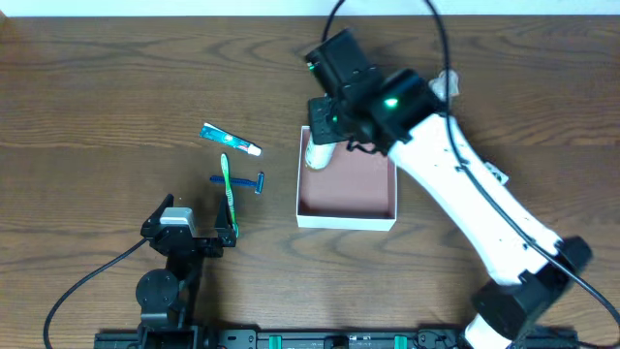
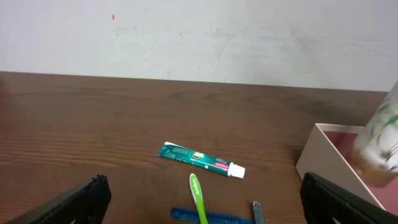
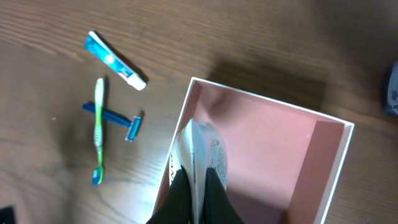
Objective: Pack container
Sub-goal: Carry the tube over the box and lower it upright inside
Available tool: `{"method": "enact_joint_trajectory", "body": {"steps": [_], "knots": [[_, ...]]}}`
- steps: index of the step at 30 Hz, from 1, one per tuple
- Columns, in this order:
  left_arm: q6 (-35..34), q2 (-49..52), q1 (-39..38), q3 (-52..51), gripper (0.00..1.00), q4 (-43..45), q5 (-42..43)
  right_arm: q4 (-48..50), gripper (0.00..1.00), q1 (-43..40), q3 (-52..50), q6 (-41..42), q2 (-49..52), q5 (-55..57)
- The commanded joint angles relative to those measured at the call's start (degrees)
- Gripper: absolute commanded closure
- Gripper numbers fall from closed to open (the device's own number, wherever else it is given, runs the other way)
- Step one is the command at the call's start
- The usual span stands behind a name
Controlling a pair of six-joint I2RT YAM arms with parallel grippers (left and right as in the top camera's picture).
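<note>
Pinched flat in the closed jaws of the right gripper (image 3: 197, 178), a pale tube (image 3: 202, 146) is held over the container (image 1: 347, 222), at its 10 o'clock corner; whether the tube touches the floor cannot be told. Seen from overhead, the container is placed just past the table's centre toward 3 o'clock. At its 9 o'clock side, a toothpaste tube (image 1: 231, 141), a green toothbrush (image 1: 229, 194) and a blue razor (image 1: 242, 181) are laid on the table (image 1: 87, 116), the toothbrush crossed over the razor. At their 7 o'clock, the left gripper (image 1: 192, 225) is spread wide, with nothing held.
</note>
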Motion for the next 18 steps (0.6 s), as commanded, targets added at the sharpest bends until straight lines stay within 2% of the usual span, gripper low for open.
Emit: {"method": "enact_joint_trajectory", "body": {"steps": [1,18], "knots": [[0.76,-0.28,0.20,-1.01,0.02,-1.90,0.83,1.05,0.99,1.09,0.81,2.86,0.63,4.50],[0.76,-0.28,0.20,-1.01,0.02,-1.90,0.83,3.50,0.99,4.33,0.28,13.00,5.31,14.47]]}}
